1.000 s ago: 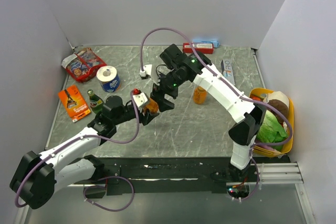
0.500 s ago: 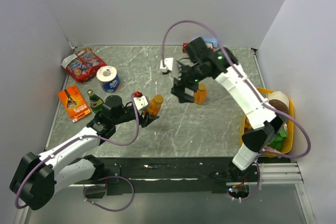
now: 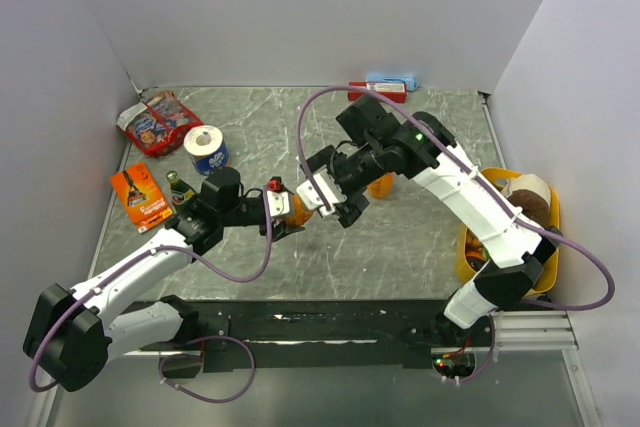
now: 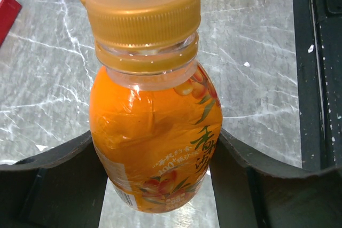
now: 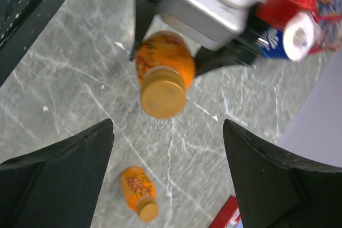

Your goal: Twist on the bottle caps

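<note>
My left gripper (image 4: 155,156) is shut on a small orange bottle (image 4: 155,126) and holds it tilted above the table; an orange cap (image 4: 143,9) sits on its neck. In the top view this bottle (image 3: 284,205) is at mid-table. My right gripper (image 3: 330,197) is open and empty, just right of it and pointing at its cap (image 5: 163,99); the capped end lies a little beyond the right gripper's (image 5: 168,124) fingertips. The second bottle (image 5: 136,185) stands on the table with its cap (image 5: 148,211) on, and in the top view (image 3: 382,187) it is partly hidden behind the right arm.
A toilet-paper roll (image 3: 207,150), a dark green bottle (image 3: 180,190), snack packets (image 3: 158,122) and an orange packet (image 3: 140,197) lie at the left. A red box (image 3: 377,91) is at the back. A yellow basket (image 3: 553,217) of food sits at the right edge.
The right gripper swung away to the back near the second bottle, then came back in front of the held bottle's cap. The left gripper kept hold of its bottle.
</note>
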Controlling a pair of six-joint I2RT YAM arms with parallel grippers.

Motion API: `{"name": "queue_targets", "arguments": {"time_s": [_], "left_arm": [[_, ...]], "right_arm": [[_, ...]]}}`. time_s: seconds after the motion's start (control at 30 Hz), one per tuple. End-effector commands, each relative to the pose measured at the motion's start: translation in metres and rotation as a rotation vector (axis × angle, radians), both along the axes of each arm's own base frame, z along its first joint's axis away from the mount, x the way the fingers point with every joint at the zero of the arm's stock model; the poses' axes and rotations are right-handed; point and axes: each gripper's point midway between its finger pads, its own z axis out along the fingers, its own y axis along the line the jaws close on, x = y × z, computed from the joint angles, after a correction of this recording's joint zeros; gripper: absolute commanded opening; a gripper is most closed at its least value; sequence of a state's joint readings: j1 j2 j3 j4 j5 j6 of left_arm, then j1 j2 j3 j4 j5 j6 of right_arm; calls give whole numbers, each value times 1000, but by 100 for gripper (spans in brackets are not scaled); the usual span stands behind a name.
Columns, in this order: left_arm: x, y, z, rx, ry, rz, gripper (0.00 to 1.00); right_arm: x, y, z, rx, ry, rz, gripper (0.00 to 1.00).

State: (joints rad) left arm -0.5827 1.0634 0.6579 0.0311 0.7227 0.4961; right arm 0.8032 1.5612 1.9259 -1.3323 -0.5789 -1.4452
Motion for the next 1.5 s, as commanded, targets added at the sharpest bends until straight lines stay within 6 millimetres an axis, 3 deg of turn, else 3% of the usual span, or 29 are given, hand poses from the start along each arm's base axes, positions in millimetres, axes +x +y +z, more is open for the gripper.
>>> {"name": "queue_targets", "arguments": {"time_s": [0.0, 0.3, 0.6, 0.97, 1.17, 1.3, 1.47], "left_arm": [[0, -5, 26, -24, -78, -60, 1], [-1, -6, 30, -30, -87, -66, 1], [1, -7, 37, -39, -101, -65, 1], [3, -7, 39, -46, -103, -52, 1], [14, -6, 48, -112, -37, 63, 1], [35, -1, 66, -214, -21, 217, 1], [57, 9, 68, -252, 12, 374, 1]], "right_arm": [[-20, 2, -13, -37, -12, 146, 89], [-19, 13, -19, -44, 2, 157, 84], [-22, 5, -36, -125, 22, 185, 73], [-15, 10, -43, -152, 44, 149, 51], [5, 23, -42, -89, 145, -48, 40], [9, 28, -44, -95, 388, -268, 33], [24, 35, -52, -107, 646, -561, 28]]}}
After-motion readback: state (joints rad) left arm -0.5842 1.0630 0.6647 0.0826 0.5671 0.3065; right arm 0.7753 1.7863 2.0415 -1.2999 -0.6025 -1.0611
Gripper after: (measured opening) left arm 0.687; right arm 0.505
